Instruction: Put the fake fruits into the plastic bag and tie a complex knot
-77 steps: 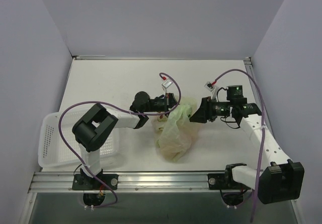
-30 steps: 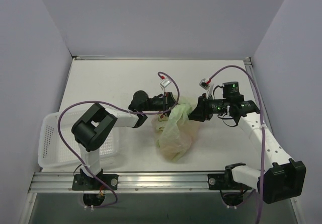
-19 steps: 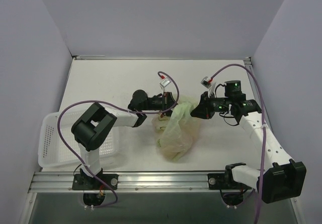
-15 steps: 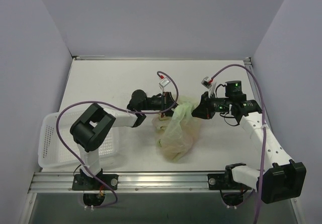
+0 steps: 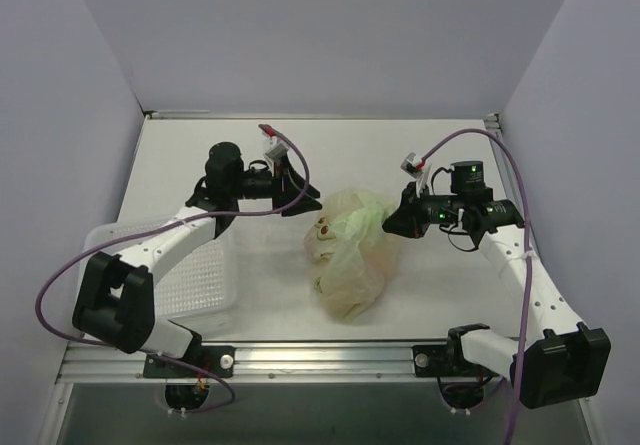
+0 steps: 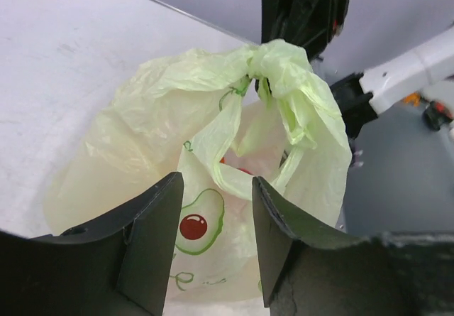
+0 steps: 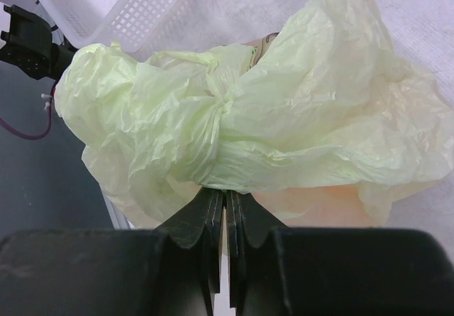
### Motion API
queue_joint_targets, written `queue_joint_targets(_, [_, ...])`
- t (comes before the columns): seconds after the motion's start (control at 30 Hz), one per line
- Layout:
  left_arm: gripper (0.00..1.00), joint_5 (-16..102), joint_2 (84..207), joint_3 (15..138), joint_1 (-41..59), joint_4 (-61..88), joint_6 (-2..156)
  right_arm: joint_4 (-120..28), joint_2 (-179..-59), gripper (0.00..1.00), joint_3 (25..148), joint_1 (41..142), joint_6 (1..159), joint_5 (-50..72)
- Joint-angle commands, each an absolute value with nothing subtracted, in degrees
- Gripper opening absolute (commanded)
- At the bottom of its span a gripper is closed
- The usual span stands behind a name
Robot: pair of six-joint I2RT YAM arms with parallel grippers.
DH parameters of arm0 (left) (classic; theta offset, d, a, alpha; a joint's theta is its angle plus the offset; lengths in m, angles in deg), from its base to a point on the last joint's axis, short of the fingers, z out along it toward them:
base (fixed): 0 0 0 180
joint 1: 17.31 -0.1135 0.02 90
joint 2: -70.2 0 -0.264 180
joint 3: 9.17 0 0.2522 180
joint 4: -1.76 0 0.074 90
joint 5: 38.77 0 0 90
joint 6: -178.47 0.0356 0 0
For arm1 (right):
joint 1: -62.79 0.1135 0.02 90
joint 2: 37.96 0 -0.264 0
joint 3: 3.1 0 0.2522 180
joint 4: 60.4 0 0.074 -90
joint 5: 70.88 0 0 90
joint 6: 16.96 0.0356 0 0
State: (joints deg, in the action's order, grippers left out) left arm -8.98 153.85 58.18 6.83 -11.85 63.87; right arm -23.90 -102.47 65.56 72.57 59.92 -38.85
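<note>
The left arm has swung away from the bag (image 5: 350,260) since half a second ago. Its gripper was then pressed against the bag's far left edge. Now the left gripper (image 5: 300,197) hangs apart from the bag, over the table (image 5: 200,155), with the arm stretched out above the basket (image 5: 180,275). Its jaws are released, with nothing between them.

The right arm reaches in from the right with its elbow bent. The right gripper (image 5: 390,225) touches the bag's upper right side. Its jaws are clenched on a fold of bag film.

The top view shows the bag as a pale green lump in the middle of the table, between the two grippers, well clear of the basket.

The left wrist view looks past the spread left gripper (image 6: 216,184) at the bag (image 6: 142,131). Here you can see the knot (image 6: 273,57) as a bunched twist at the top, with a looped strip of film hanging under it. An avocado print (image 6: 195,220) sits low on the front. A red patch (image 6: 234,167) shows inside the bag; I cannot tell what it is.

The right wrist view shows the other side. The right gripper (image 7: 225,192) is pinched on the bag's gathered top, at the knot (image 7: 223,106). The film there is crinkled and gathered, with an orange tint low down. The basket (image 7: 135,3) lies beyond.
</note>
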Motion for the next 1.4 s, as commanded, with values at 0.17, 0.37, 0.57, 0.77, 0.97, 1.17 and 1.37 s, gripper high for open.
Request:
queue_joint_targets(0.17, [0.54, -1.26, 146.66, 66.55, 14.83, 25.37, 109.73, -22.91, -103.61, 0.00, 68.67, 74.04, 57.75, -41.87])
queue_joint_targets(0.37, [0.54, 3.14, 147.45, 69.54, 20.21, 27.92, 116.15, -22.65, -104.32, 0.00, 69.29, 74.83, 57.84, -41.52])
queue_joint_targets(0.57, [0.53, 7.01, 148.95, 72.27, 24.25, 27.74, 117.21, -22.65, -104.58, 0.00, 69.46, 75.53, 57.66, -41.43])
queue_joint_targets(0.77, [0.42, 7.99, 150.09, 74.29, 25.31, 27.22, 116.33, -22.56, -104.93, 0.00, 69.81, 76.15, 57.57, -41.26])
queue_joint_targets(0.97, [0.00, 9.21, 149.57, 73.42, 24.70, 30.55, 117.47, -21.68, -103.88, 0.00, 69.64, 75.19, 56.44, -40.29])
queue_joint_targets(1.17, [0.00, 11.23, 146.05, 69.03, 21.98, 31.17, 117.03, -17.65, -103.26, 0.00, 70.25, 70.18, 53.53, -40.47])
queue_joint_targets(1.37, [0.00, 12.20, 143.67, 66.38, 17.85, 32.05, 117.82, -11.93, -102.56, 0.00, 70.87, 65.00, 47.12, -40.82])
